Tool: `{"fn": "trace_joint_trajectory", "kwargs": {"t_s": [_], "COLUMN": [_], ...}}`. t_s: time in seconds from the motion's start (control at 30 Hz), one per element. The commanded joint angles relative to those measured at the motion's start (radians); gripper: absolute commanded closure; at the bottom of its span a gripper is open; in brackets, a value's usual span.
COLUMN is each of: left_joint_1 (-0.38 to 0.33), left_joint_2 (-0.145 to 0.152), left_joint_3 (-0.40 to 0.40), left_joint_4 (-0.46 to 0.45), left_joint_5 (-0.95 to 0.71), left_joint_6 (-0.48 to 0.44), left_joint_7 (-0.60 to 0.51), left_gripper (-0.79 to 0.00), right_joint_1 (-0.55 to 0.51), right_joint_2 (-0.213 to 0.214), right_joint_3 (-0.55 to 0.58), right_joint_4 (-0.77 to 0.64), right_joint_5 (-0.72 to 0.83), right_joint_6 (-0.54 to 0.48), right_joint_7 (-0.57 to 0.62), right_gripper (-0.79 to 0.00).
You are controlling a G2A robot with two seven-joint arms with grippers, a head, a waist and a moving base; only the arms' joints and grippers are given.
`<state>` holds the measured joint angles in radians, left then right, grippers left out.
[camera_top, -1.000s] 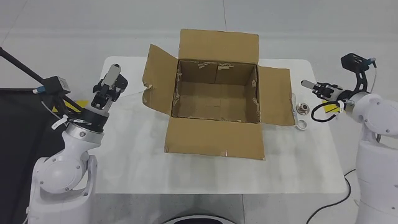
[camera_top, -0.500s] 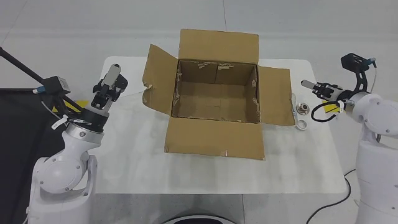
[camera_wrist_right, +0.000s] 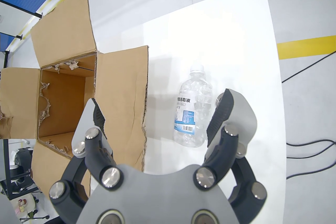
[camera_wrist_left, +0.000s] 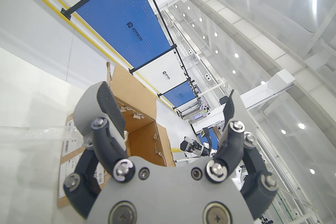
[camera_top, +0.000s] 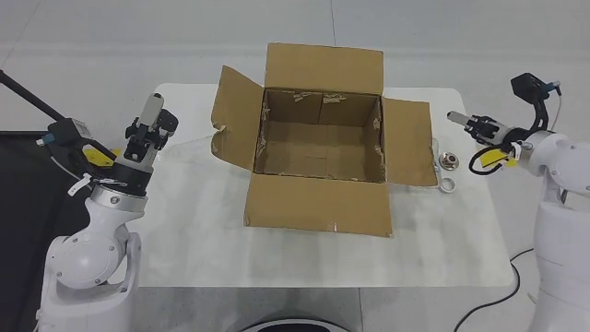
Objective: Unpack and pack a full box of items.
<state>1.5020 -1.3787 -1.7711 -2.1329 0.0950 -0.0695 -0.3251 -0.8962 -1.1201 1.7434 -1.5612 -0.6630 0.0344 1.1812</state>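
My left pincer (camera_wrist_left: 168, 93) and right pincer (camera_wrist_right: 160, 101) wide and empty, I judge packing comes next: the right must descend onto the clear plastic bottle (camera_wrist_right: 193, 109) lying beside the empty brown cardboard box (camera_top: 318, 205).

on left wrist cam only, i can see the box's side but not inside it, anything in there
Observer: No. In the top view the box is open with all four flaps folded out, and its floor is bare cardboard.
Operator: so where are the items
Observer: I see at least two: a round metal item and a clear bottle with a white cap on the table, beside the box flap on the right arm's side, with a gap between them.
Operator: is the right gripper on it
Observer: No. The right gripper is open and holds nothing, short of the bottle.
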Motion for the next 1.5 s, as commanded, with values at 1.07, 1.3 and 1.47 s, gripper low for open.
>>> {"fn": "trace_joint_trajectory", "kwargs": {"t_s": [1.07,1.3,1.47], "left_joint_1": [0.000,0.000,0.000], "left_joint_2": [0.000,0.000,0.000], "left_joint_3": [0.000,0.000,0.000], "left_joint_4": [0.000,0.000,0.000], "left_joint_5": [0.000,0.000,0.000], "left_joint_6": [0.000,0.000,0.000], "left_joint_7": [0.000,0.000,0.000], "left_gripper": [-0.785,-0.785,-0.785], "right_joint_1": [0.087,0.089,0.068], "right_joint_2": [0.031,0.034,0.037], "right_joint_3": [-0.060,-0.120,-0.157], "right_joint_4": [0.235,0.259,0.213], "right_joint_5": [0.207,0.265,0.288], "right_joint_6": [-0.083,-0.129,-0.139], "right_joint_7": [0.084,0.114,0.123], "right_gripper": [-0.785,-0.785,-0.785]}}
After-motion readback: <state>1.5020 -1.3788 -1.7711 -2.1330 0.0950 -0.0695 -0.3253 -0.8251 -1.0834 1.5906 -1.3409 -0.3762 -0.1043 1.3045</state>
